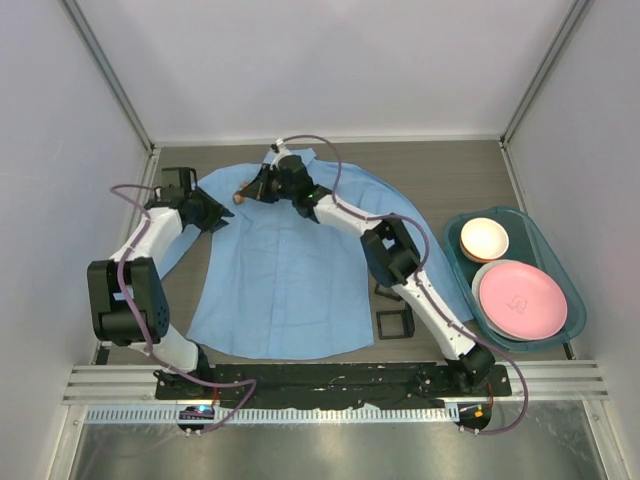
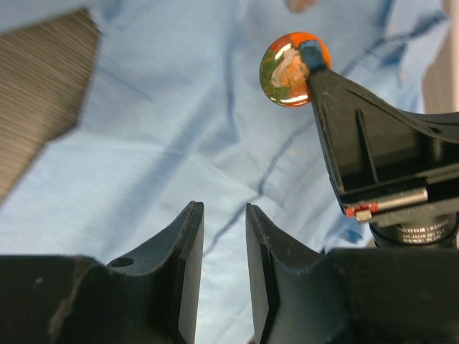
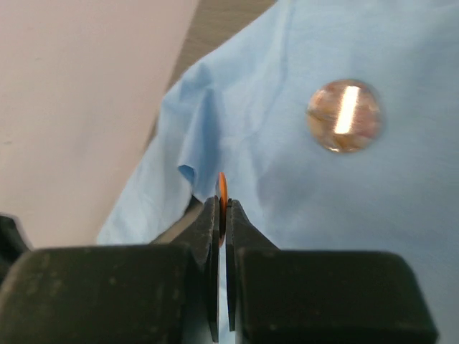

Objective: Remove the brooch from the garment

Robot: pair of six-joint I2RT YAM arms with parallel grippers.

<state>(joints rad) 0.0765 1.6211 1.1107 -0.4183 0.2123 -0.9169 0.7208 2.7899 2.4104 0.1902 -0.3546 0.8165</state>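
Brooch (image 2: pixel 294 69), pinched by its edge in the clenched right jaws, hangs over the garment (image 1: pixel 290 270) at eleven o'clock, near the collar. Left jaws stand released, empty. Such a thin edge grip could slip, or a snagged pin might drag cloth.

Bright, even overhead light fills the top view, leaving only faint, soft shadows around the light blue button-front cloth shirt (image 1: pixel 290 270). Both wrist views are soft in focus. White glare streaks the glossy round orange-and-green brooch (image 2: pixel 290 69), and a blurred, shiny round pinkish disc (image 3: pixel 345 116) reflects a bright bar.
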